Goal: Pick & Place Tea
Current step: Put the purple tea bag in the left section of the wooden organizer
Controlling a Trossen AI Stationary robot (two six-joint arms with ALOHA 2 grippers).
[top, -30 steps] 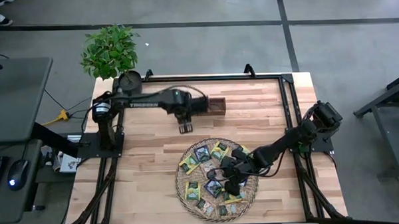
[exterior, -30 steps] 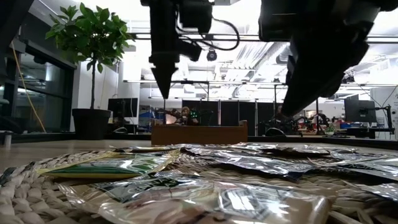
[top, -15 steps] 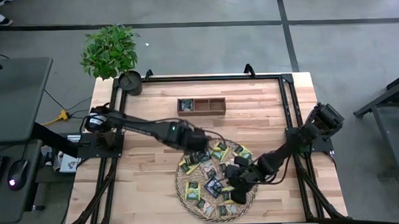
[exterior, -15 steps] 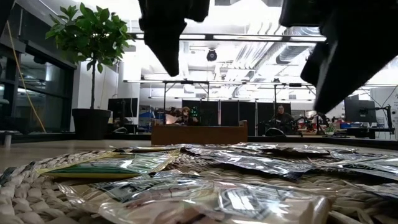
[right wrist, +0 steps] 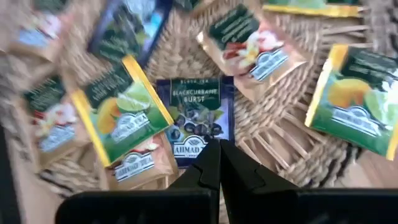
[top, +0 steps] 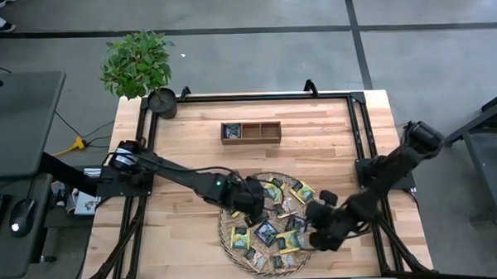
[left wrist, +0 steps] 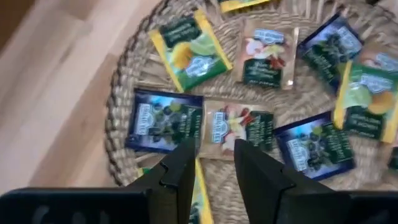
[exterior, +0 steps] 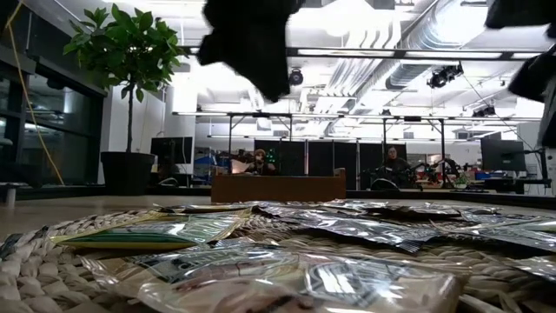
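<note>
Two arms reached over the round woven tray (top: 232, 249) at the near middle of the desk (top: 186, 241), where the tea sachets (top: 266, 232) lay scattered flat, some overlapping, in dark blue, green-and-yellow and tan wrappers. The left gripper (top: 252, 207) hovered over the tray's left part, its jaws parted to a narrow gap and holding nothing. In the left wrist view the fingers (left wrist: 180, 174) framed the seam between a dark blue sachet (left wrist: 163, 119) and a tan one (left wrist: 239, 127), both lying directly below and just ahead of the tips. The right gripper (top: 320, 230) sat at the tray's right edge with its jaws closed tight and empty; in the right wrist view its tips (right wrist: 217, 167) pointed at a blackcurrant sachet (right wrist: 194, 119) lying flat just ahead of them.

The wooden compartment box (top: 250, 132) stood well apart at the far middle of the desk, with something dark in its left compartment; I could not tell what. It was probably where the tea belonged.

The left arm looked the better placed for the next pick: its jaws were already parted and sat almost straight above a sachet, while the right would have had to open first. The sachets were nearly square, so no long axis mattered much; what mattered was that they lay flat against the weave, so the jaws would have needed to come down on an edge or a raised corner.
</note>
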